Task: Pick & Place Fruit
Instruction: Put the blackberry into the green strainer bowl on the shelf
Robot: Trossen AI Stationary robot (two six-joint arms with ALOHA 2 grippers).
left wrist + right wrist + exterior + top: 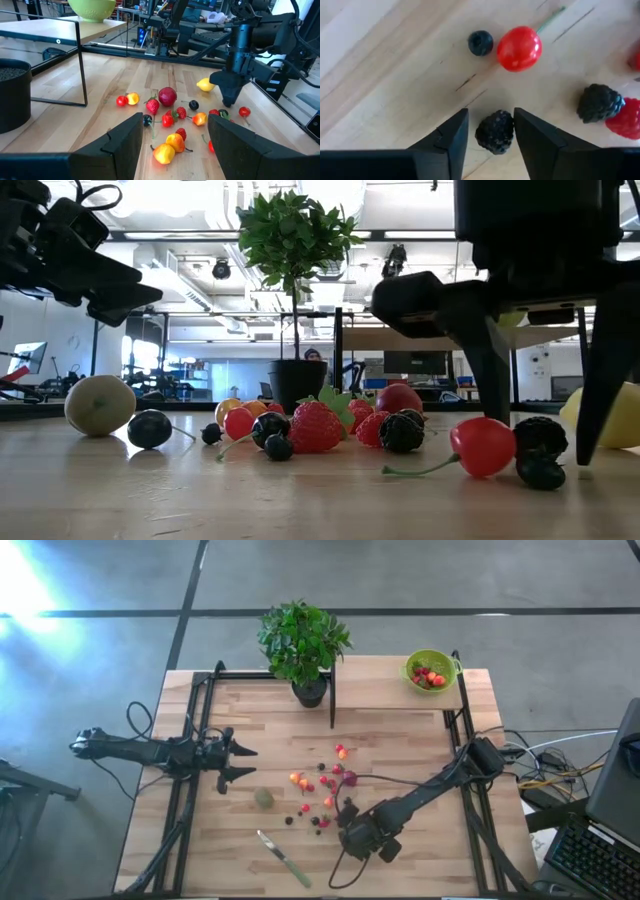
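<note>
Small toy fruits [320, 785] lie scattered on the wooden table's middle: red cherries, strawberries, orange berries, dark berries. A dull-green ball [263, 798] rests left of them, and a yellow lemon [205, 85] lies at the group's far side in the left wrist view. My right gripper [347, 808] points down at the group's near edge, open, with a blackberry [494, 131] lying on the table between its fingertips. A red cherry [519, 48] and a small dark berry [480, 43] lie just beyond. My left gripper [245, 762] waits open at the table's left, holding nothing. My right gripper straddles the blackberry from above, one finger [451, 137] on each side. The berry rests on the table. I cannot tell whether either finger touches it.
A lime-green bowl [430, 670] holding a few red fruits stands on a raised shelf at the far right. A potted plant [303, 645] stands at the far middle. A green-handled knife [283, 858] lies near the front edge. Black frame rails [333, 700] run along both sides.
</note>
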